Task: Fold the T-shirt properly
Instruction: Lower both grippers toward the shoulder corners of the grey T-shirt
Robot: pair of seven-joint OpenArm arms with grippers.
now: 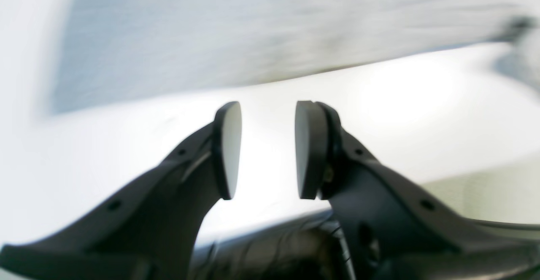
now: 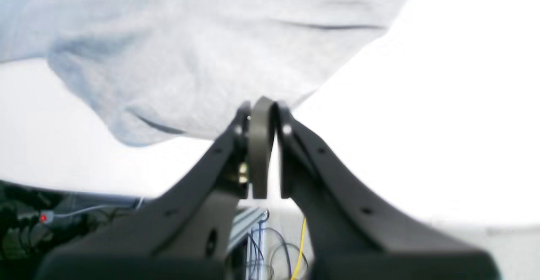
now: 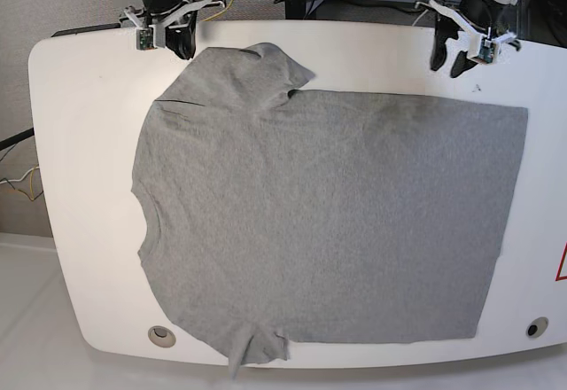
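Lying flat, the T-shirt (image 3: 328, 222) is covering most of the worktop (image 3: 71, 142); left tool (image 1: 268, 150), at 2 o'clock, is gaping released, right tool (image 2: 261, 145), at 11 o'clock, is sitting clenched, grasping nothing.

place: robot lab | cues: white table (image 3: 80, 186), loose cables (image 2: 274, 250), carpet (image 3: 62, 0)

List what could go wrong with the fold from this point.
1. The T-shirt lies wrinkled, one sleeve bunched near the right gripper; folding now may lock in creases.
2. The left gripper is open over bare table, off the cloth, so it must find the hem again.
3. The other sleeve reaches the table's edge and may slip off.
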